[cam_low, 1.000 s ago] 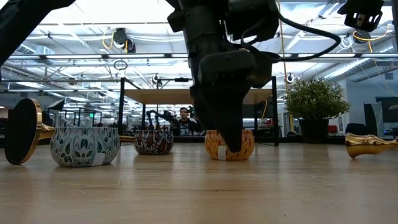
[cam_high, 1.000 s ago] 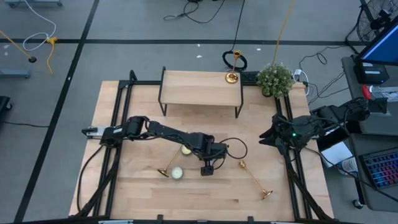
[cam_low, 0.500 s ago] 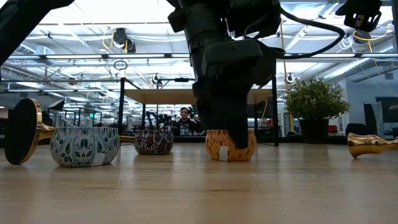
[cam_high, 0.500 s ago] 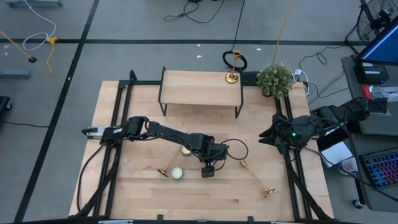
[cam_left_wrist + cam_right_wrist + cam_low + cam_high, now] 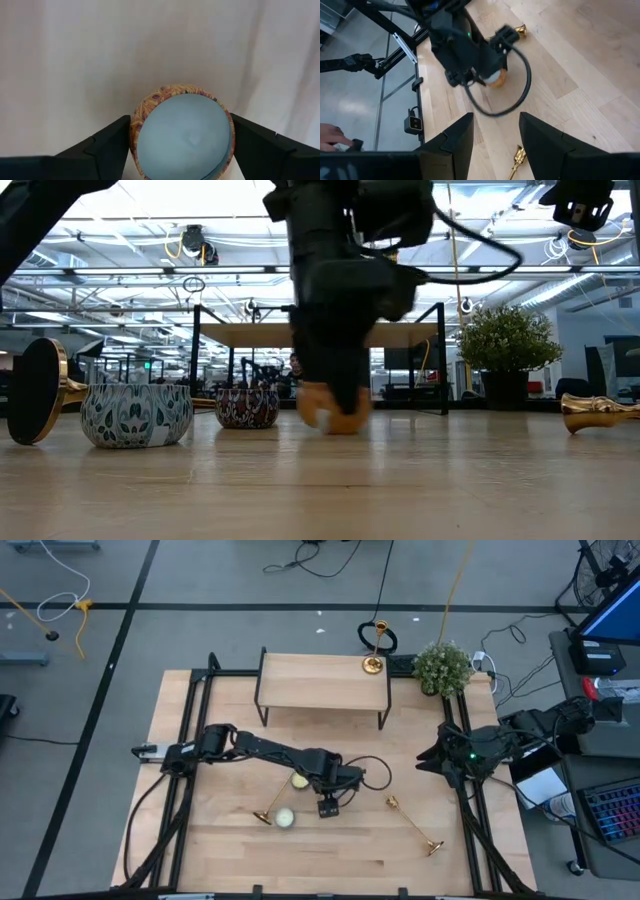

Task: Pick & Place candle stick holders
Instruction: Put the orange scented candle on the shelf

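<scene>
item: left gripper [image 5: 181, 145], fingers clamped on a patterned candle tin [image 5: 182, 132] at mid table, not a holder. right gripper [image 5: 492, 132] parked right, fingers apart. candle stick holders: one standing on the far shelf [image 5: 374, 648], two lying near [image 5: 412, 824] [image 5: 266, 812]. we judge the tin needs setting aside next.

We see a small wooden shelf [image 5: 323, 681] at the table's far edge, with a potted plant [image 5: 441, 667] beside it. Two patterned tins [image 5: 135, 415] [image 5: 247, 407] stand on the wooden table [image 5: 220, 840].

Three candle stick holders [image 5: 413, 828] – three tins [image 5: 136, 415].
</scene>
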`<state>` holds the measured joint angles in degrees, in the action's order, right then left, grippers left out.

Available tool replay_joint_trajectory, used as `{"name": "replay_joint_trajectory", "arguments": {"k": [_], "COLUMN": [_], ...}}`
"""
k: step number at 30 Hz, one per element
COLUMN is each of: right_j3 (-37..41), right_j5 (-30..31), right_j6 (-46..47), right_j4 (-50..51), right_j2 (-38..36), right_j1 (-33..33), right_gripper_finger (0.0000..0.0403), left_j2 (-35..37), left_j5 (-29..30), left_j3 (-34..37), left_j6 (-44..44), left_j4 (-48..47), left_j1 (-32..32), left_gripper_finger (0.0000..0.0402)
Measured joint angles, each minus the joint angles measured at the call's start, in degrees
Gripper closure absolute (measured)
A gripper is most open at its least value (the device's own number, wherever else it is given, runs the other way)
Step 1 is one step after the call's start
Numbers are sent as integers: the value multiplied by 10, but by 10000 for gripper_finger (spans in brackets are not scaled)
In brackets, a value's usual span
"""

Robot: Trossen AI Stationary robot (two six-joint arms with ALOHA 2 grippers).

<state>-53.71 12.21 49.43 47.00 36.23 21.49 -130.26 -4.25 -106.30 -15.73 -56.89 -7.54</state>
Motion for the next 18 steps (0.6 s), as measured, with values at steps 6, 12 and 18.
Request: {"name": "replay_joint_trajectory", "arguments": {"k": [6,12,18], "right_j3": [0,0,0], "right_j5": [13,13,13], "right_j6": [-2,-2,-5], "right_j4": [-2,-4,-4], "right_j2": [4,10,18], "right_j1": [0,0,0], "right_gripper_finger": [245,245,245], "left_j2": [43,100,154], "left_j5": [-2,-1,10], "left_j3": [-1,-1,-1], "left_j6": [-18,-50,-54], "left_j4": [-27,-51,-93], "left_j1": [17,42,83], "left_gripper_finger": [107,100,107]}}
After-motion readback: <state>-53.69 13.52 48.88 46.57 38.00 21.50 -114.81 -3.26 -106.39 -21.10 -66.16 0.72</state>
